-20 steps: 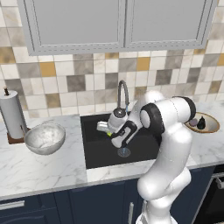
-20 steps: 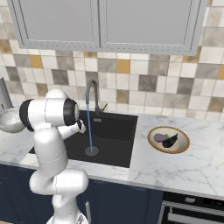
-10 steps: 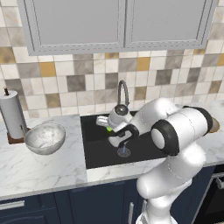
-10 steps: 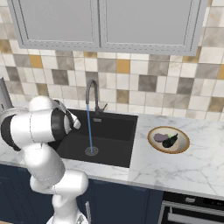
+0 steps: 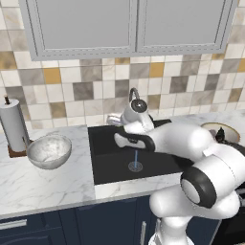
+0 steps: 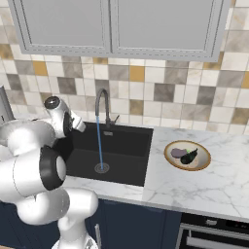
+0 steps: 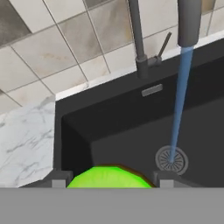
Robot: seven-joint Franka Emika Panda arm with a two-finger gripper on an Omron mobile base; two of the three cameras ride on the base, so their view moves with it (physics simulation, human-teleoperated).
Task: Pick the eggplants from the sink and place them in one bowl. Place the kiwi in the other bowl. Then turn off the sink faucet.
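My gripper is shut on the kiwi, a bright green oval between the two finger tips. The hand hangs over the left part of the black sink. Both eggplants, the mauve one and the dark one, lie in the shallow tan bowl on the counter right of the sink. To the left of the sink stands the grey speckled bowl, holding nothing. The faucet is running, and a blue stream falls onto the drain.
A paper towel roll stands behind the grey bowl at the far left. The faucet's lever sticks out beside its stem. White marble counter surrounds the sink, and an oven front sits lower right.
The arm has risen, lifting the kiwi up from the sink's left side. The eggplants and both bowls have not moved.
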